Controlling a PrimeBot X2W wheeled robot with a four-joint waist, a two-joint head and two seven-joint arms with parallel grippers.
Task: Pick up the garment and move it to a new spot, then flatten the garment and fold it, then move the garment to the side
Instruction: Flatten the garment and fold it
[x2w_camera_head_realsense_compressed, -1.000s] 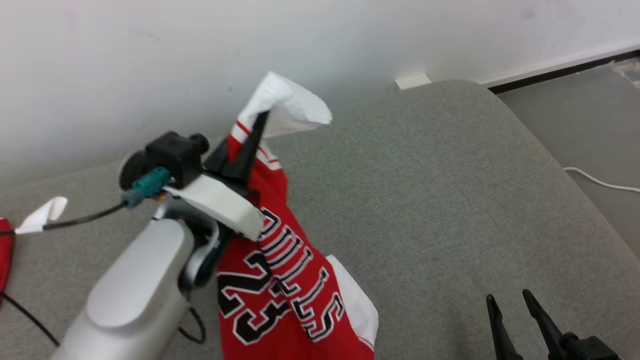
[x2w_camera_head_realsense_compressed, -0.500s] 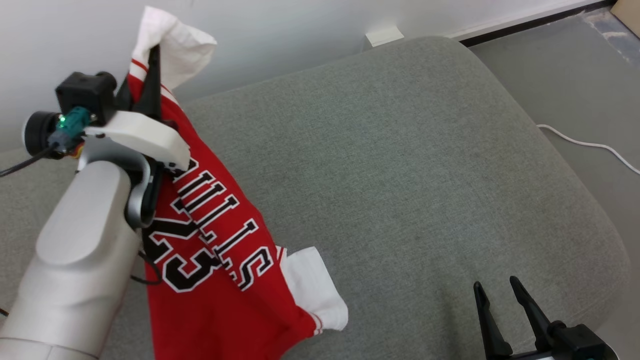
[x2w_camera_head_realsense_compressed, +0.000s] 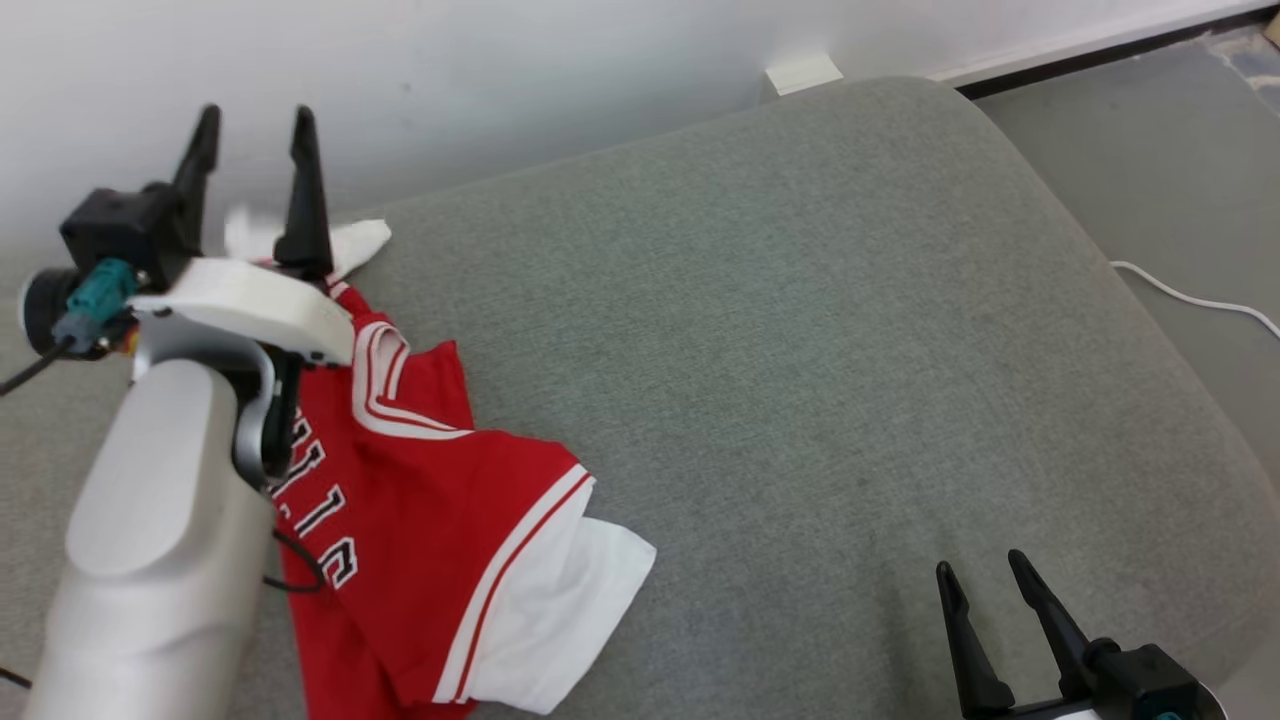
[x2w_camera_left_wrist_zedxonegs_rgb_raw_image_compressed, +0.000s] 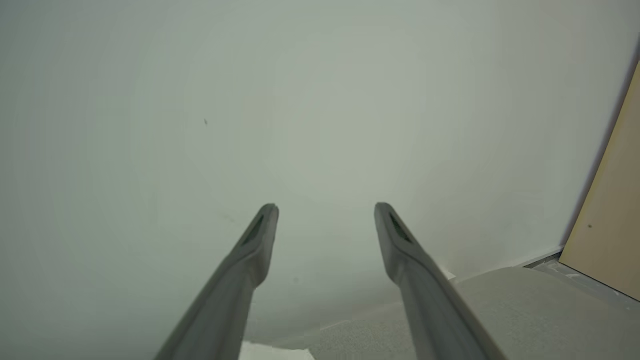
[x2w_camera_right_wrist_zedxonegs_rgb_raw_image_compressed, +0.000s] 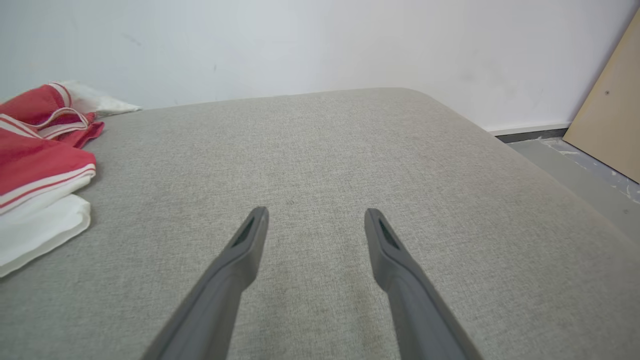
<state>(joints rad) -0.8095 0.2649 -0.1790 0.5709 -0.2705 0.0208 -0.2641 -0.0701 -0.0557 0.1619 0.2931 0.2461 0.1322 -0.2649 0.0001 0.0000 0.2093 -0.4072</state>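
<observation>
Garment (x2w_camera_head_realsense_compressed: 430, 470): red jersey with white sleeves, red-and-white striped trim and black, white-edged lettering. State: crumpled, not flat. Position: on the left part of the grey cushion (x2w_camera_head_realsense_compressed: 800, 350), one white sleeve at the cushion's far edge, one toward its near edge.

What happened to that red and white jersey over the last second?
The left gripper opened and let go of the red and white basketball jersey, which fell from hanging in the air into a crumpled heap on the grey fabric cushion. The right gripper stayed open and idle above the cushion.
</observation>
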